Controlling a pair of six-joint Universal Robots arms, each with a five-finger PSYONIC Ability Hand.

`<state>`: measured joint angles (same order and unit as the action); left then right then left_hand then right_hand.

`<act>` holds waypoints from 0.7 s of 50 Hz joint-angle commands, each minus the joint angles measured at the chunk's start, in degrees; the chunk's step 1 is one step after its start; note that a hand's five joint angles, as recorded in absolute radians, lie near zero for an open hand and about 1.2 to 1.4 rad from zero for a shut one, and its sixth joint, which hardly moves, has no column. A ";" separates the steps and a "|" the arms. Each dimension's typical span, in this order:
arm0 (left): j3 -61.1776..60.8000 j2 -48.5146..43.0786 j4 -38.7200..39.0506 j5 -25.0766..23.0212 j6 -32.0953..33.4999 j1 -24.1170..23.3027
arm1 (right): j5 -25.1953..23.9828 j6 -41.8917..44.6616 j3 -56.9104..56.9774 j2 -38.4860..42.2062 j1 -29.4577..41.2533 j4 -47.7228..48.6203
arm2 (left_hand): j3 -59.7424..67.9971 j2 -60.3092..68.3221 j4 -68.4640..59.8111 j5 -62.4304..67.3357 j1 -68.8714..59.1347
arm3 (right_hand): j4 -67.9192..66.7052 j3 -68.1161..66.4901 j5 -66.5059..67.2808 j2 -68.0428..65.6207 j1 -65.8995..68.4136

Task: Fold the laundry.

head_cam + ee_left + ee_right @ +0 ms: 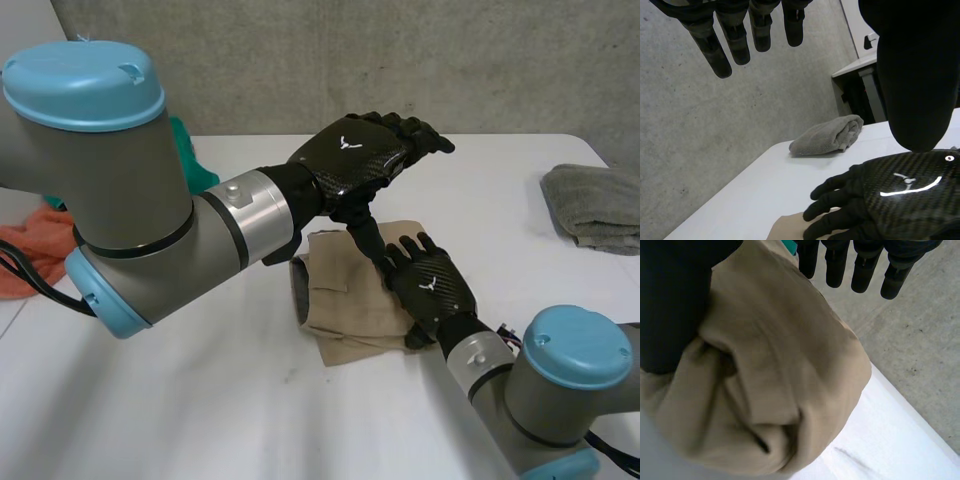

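Note:
A tan cloth (345, 290) lies folded into a thick bundle in the middle of the white table (200, 400). My right hand (430, 285) rests palm down on the bundle's right side, fingers straight and spread. In the right wrist view the tan cloth (775, 370) bulges under the palm, with the fingers (860, 265) straight beyond it and the thumb (675, 305) beside it. My left hand (360, 150) hovers above the bundle's far edge, open and holding nothing. In the left wrist view its fingers (720, 45) hang straight above my right hand (890, 195) and a corner of the tan cloth (785, 227).
A folded grey towel (595, 205) lies at the table's far right, and the grey towel (827, 135) is also in the left wrist view. An orange cloth (35, 250) and a teal cloth (190, 155) lie at the left behind my left arm. A concrete wall stands behind the table.

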<state>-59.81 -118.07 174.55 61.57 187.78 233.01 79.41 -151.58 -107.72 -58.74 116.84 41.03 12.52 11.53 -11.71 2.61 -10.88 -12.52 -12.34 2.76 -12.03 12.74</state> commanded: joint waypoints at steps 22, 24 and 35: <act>0.22 2.05 3.25 1.80 -0.13 2.27 | 0.49 -13.38 24.21 1.35 -2.93 1.07 | 0.55 1.55 -1.36 0.46 -2.19 | -67.48 -67.66 67.24 -67.97 67.26; 0.22 3.01 3.43 2.15 -0.13 2.36 | 0.66 -16.28 27.64 0.56 -5.74 -0.42 | 0.39 1.38 -1.20 0.29 -2.03 | -67.48 -67.66 67.24 -67.97 67.26; 0.05 4.42 4.57 2.50 -0.40 2.45 | -1.01 -19.98 46.88 4.33 -22.17 -7.89 | 0.05 1.04 -0.86 -0.04 -1.69 | -67.48 -67.66 67.24 -67.97 67.26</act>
<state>-59.59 -113.62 178.76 64.09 187.59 235.60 79.74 -171.31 -69.47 -57.46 104.10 35.57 12.52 11.53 -11.71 2.61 -10.88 -68.41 -66.74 50.38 -66.30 58.64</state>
